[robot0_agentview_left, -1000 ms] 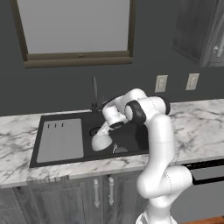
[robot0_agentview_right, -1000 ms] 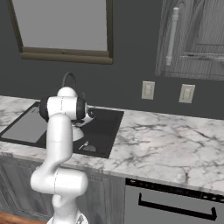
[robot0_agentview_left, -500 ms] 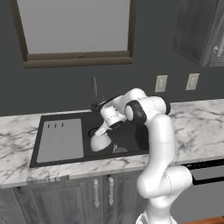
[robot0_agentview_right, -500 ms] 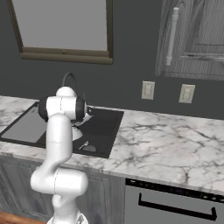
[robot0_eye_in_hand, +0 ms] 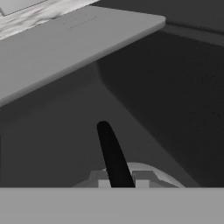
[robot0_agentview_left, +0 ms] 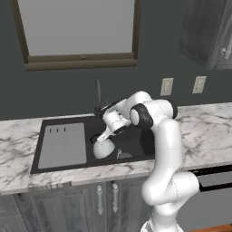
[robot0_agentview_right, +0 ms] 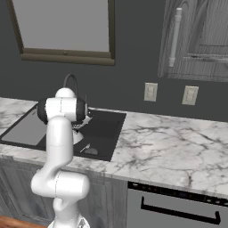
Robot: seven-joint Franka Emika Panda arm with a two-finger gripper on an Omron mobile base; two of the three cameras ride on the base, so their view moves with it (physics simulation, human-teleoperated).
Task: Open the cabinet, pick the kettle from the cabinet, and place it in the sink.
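Note:
The silvery-white kettle [robot0_agentview_left: 103,147] sits low inside the black sink [robot0_agentview_left: 141,141], just right of the light-grey drainboard [robot0_agentview_left: 63,145]. My gripper [robot0_agentview_left: 105,135] reaches down from the right and is shut on the kettle's thin dark arched handle [robot0_eye_in_hand: 111,153], which runs between the fingertips in the hand view. There, the kettle's pale top [robot0_eye_in_hand: 151,171] shows beside the handle, with the basin wall [robot0_eye_in_hand: 175,96] and drainboard [robot0_eye_in_hand: 65,43] beyond. In the right base view my arm hides most of the kettle in the sink [robot0_agentview_right: 107,129]. The cabinet [robot0_agentview_right: 196,40] with its bar handle [robot0_agentview_right: 175,38] hangs high on the right, door closed.
A thin dark faucet [robot0_agentview_left: 97,95] rises behind the basin. White marble counter [robot0_agentview_right: 169,147] stretches to the right, with two wall outlets [robot0_agentview_right: 150,91] above it. A window [robot0_agentview_left: 77,31] hangs over the sink. Low cabinet doors [robot0_agentview_left: 106,204] and a dishwasher front [robot0_agentview_right: 173,205] lie below.
The hand and the kettle have sunk slightly lower in the basin. Everything else is still.

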